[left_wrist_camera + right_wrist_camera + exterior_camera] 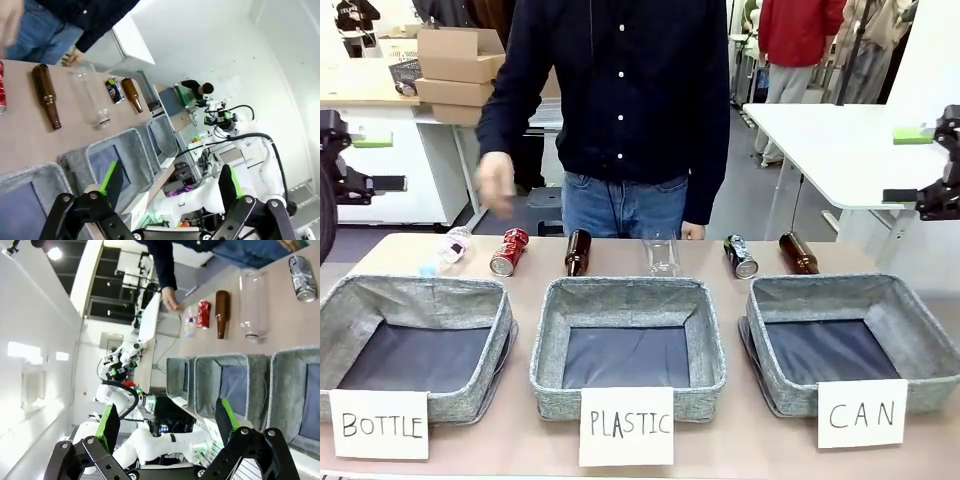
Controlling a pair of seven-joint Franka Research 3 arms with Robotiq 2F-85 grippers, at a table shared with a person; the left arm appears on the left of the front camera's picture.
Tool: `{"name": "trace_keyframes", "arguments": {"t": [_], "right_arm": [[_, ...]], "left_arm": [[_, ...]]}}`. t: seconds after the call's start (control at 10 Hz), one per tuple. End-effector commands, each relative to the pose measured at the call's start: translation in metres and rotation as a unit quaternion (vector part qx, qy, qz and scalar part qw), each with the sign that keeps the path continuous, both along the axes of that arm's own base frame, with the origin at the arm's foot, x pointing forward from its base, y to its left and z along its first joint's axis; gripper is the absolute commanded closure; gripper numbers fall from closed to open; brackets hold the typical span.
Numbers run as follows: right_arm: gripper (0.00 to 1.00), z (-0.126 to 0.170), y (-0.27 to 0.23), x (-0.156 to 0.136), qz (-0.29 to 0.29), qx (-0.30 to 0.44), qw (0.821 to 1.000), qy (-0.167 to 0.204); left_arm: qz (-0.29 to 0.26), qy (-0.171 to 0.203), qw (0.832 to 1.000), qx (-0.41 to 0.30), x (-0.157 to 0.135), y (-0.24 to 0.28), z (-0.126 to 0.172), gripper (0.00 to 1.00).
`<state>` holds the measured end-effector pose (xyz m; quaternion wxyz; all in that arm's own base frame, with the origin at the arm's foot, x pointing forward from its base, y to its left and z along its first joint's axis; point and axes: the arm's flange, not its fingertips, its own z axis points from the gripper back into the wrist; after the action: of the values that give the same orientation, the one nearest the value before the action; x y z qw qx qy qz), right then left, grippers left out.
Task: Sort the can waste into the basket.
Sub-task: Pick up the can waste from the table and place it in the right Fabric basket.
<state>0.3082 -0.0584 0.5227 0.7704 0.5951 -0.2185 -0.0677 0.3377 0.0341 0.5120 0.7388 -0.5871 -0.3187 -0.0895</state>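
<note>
Nearest me, three bins [548, 345] line the tabletop [740, 440]. The basket [920, 335], carded CAN, is rightmost. Behind them, the red can [508, 252] lies at the left and the black can [740, 256] just beyond the basket. My left end effector [170, 170] and right end effector [167, 407] are spread wide, aloft.

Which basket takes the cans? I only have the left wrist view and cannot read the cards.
Observer: The front view shows the card reading CAN on the basket at the robot's right end.
Operator: Is the right gripper open?
Observer: Yes, the right gripper is open and empty in its wrist view.
Operator: Anything beyond the red can at my picture's edge?
Observer: A small clear plastic bottle lies beside the red can, toward the robot's left.
</note>
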Motion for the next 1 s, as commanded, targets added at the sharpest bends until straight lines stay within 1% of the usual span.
{"name": "trace_keyframes", "arguments": {"t": [0.0, 0.2, 0.3, 0.4, 0.5, 0.6, 0.7, 0.8, 0.9], "right_arm": [[0.00, 0.003, -0.003, 0.000, 0.007, 0.005, 1.000, -0.016], [0.00, 0.003, -0.003, 0.000, 0.007, 0.005, 1.000, -0.016], [0.00, 0.002, -0.002, -0.006, 0.006, 0.000, 1.000, 0.003], [0.00, 0.003, 0.010, 0.019, -0.058, -0.080, 0.995, 0.001], [0.00, 0.003, 0.028, 0.045, -0.058, -0.173, 0.983, -0.023], [0.00, -0.004, 0.051, 0.079, -0.035, -0.300, 0.953, -0.036], [0.00, -0.018, 0.068, 0.107, -0.048, -0.417, 0.907, -0.035], [0.00, -0.035, 0.088, 0.124, -0.016, -0.484, 0.874, -0.040], [0.00, -0.048, 0.104, 0.132, 0.017, -0.515, 0.857, -0.031]], "left_arm": [[-0.003, -0.015, 1.000, -0.011, -0.001, 0.002, 0.005, 0.00], [-0.003, -0.015, 1.000, -0.011, -0.001, 0.002, 0.005, 0.00], [-0.003, -0.015, 1.000, -0.011, -0.001, 0.002, 0.005, 0.00], [-0.003, -0.015, 1.000, -0.011, -0.001, 0.002, 0.005, 0.00], [-0.003, -0.015, 1.000, -0.011, -0.001, 0.002, 0.005, 0.00], [-0.003, -0.015, 1.000, -0.011, -0.001, 0.002, 0.005, 0.00], [-0.003, -0.015, 1.000, -0.011, -0.001, 0.002, 0.005, 0.00], [-0.003, -0.015, 1.000, -0.011, -0.001, 0.002, 0.005, 0.00], [-0.003, -0.015, 1.000, -0.011, -0.001, 0.002, 0.005, 0.00]]}}
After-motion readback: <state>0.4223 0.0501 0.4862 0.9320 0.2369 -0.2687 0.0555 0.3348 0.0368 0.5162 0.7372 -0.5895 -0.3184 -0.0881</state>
